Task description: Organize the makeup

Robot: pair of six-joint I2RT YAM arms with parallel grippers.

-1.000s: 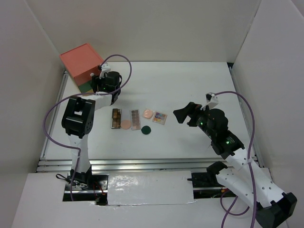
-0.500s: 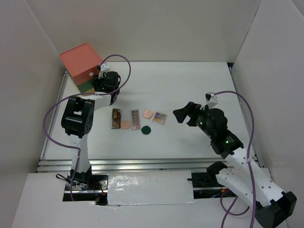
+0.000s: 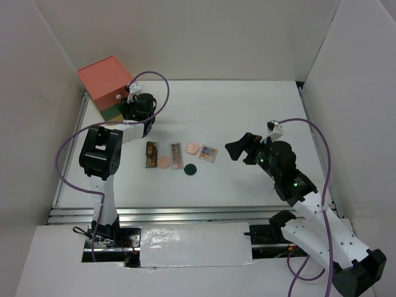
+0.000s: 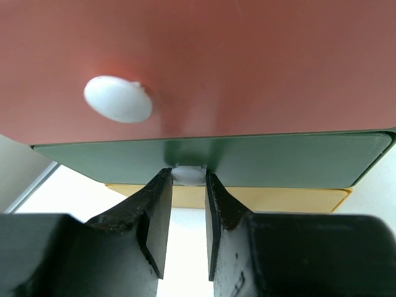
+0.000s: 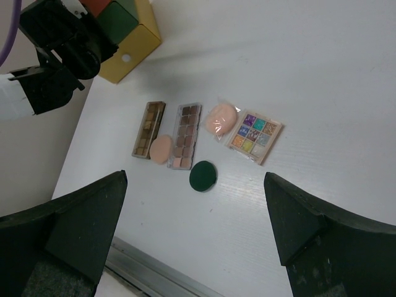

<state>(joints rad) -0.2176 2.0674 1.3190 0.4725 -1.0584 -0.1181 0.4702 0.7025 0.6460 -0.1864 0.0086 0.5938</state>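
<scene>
The makeup lies in a row mid-table: two brown palettes (image 3: 151,154) (image 3: 177,154), a peach disc (image 3: 164,162), a pink disc (image 3: 192,147), a square multicolour palette (image 3: 208,153) and a dark-green disc (image 3: 191,168). The green tubes are out of view. My left gripper (image 4: 189,180) is shut on the white knob (image 4: 188,175) of the chest's green drawer (image 4: 278,161). My right gripper (image 3: 238,146) is wide open and empty, above the table to the right of the row. In the right wrist view its fingers (image 5: 80,213) frame the dark-green disc (image 5: 203,176) below.
The red-green-yellow drawer chest (image 3: 104,80) stands at the back left against the left wall. The red drawer's knob (image 4: 117,99) is above my left fingers and the yellow drawer (image 4: 260,198) below. White walls enclose the table on the left, back and right. A metal rail (image 3: 185,213) runs along the near edge.
My left gripper has edged slightly left toward the chest. The right arm has barely moved. The makeup has not moved.
</scene>
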